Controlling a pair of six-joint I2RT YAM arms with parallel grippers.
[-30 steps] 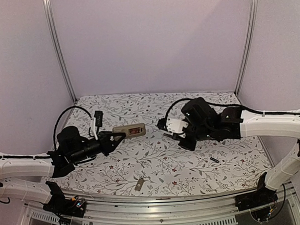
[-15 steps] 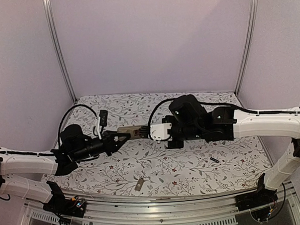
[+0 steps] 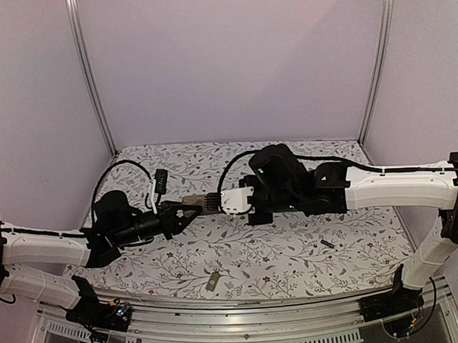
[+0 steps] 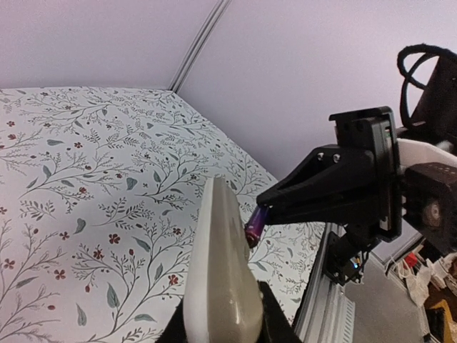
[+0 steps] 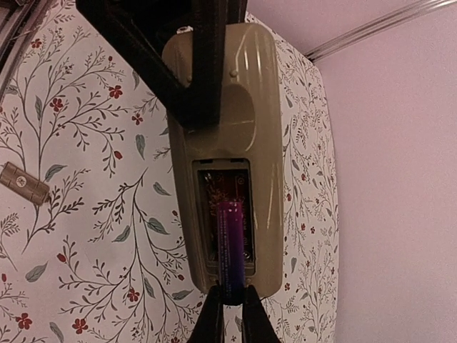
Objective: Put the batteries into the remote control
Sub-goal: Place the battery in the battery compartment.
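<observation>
Floral table (image 3: 293, 252), battery (image 5: 229, 243) over remote control (image 5: 246, 107)

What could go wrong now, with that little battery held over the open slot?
The battery is pinched only by its end in the right end effector, so it could slip or go in crooked. The remote control is held off the table by the left end effector alone; pushing might twist it loose.
</observation>
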